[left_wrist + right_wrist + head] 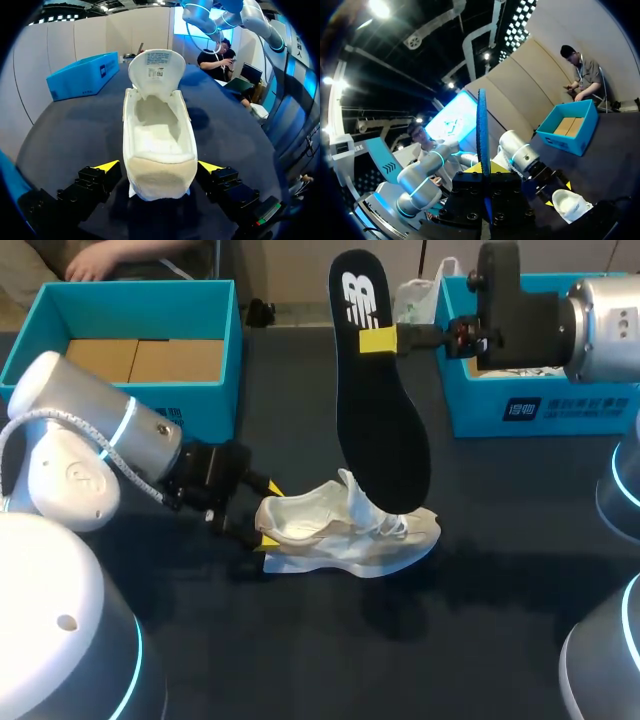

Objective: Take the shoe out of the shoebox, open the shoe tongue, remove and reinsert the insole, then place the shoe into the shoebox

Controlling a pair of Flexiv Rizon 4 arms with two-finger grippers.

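Head view: long black foam insole [375, 410] hangs clamped in right gripper [385, 338], its lower end well above the white mesh shoe [345, 530]. Left wrist view: left gripper [160, 172] straddles the shoe's heel; it is open, not gripping. Right wrist view: insole edge-on above the shoe. Reinsertion seems next: lower it toe-first into the opening.

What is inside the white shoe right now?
The white shoe shows only bare lining; the black insole is up in the right gripper. The toe end, beyond the raised tongue, is hidden.
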